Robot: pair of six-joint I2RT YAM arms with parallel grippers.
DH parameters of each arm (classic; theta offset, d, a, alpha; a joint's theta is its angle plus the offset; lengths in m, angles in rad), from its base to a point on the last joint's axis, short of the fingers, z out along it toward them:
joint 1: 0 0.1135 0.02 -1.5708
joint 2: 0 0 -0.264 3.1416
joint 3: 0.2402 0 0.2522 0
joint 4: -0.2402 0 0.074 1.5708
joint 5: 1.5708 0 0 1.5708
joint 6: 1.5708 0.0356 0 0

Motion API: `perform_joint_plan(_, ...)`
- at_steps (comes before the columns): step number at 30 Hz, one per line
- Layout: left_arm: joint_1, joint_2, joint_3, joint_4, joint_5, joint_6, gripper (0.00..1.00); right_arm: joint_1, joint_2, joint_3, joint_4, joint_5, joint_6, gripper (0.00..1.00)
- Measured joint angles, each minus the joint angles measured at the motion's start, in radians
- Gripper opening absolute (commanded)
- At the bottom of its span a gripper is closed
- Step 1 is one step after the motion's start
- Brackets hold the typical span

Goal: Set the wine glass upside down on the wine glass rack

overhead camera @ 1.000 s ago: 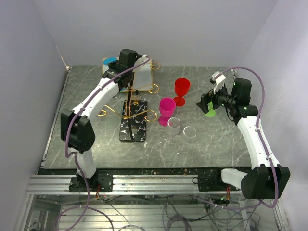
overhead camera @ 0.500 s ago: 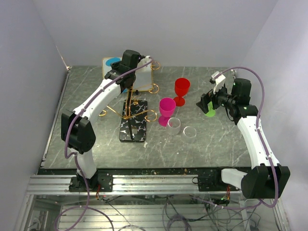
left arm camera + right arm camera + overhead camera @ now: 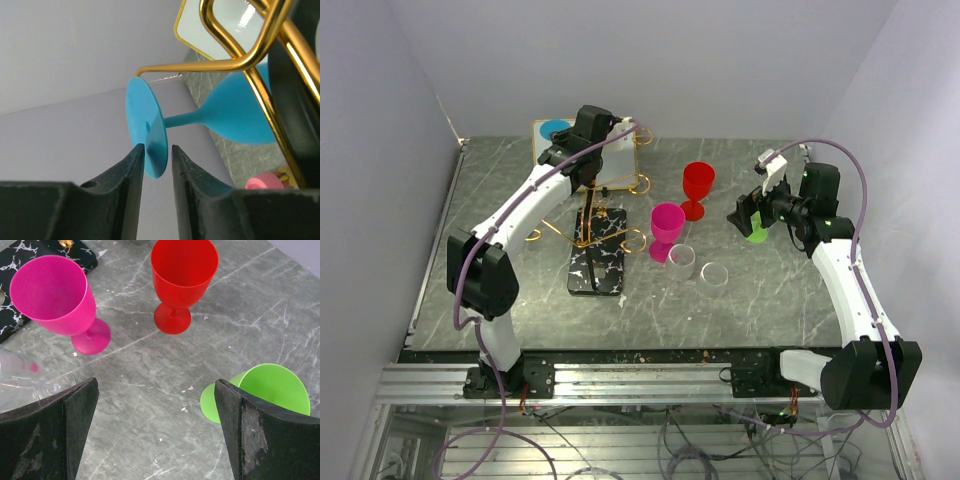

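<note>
The one blue glass hangs by its stem in a gold arm of the single rack, at the back left over a corner of the tray and near the rear wall. My left gripper has its fingers a little apart, the edge of the glass's foot between them. My right gripper is spread wide above the table with one green glass at its right finger, while one pink glass and one red glass stand upright between rack and gripper, bare table between them, and clear glassware, count unclear, stands beside the pink.
</note>
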Motion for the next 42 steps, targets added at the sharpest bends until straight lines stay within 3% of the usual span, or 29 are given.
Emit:
perform_joint_plan(13,-0.008,-0.055,0.000,-0.071,0.041,-0.077,0.59,-0.001,0.000,-0.003,0.005,0.005,-0.001,1.00)
perform_joint_plan(16,-0.008,-0.078,0.000,-0.093,0.065,-0.106,0.72,0.000,0.002,-0.007,0.019,0.023,0.006,0.99)
perform_joint_plan(25,-0.009,-0.232,-0.016,-0.134,0.205,-0.259,0.97,0.081,0.099,0.040,0.096,0.203,0.067,0.93)
perform_joint_plan(32,-0.010,-0.401,-0.101,-0.133,0.319,-0.381,1.00,0.141,0.278,0.240,0.095,0.302,0.124,0.78)
perform_joint_plan(42,0.005,-0.534,-0.223,-0.128,0.383,-0.435,0.99,0.217,0.543,0.542,-0.006,0.434,0.206,0.61)
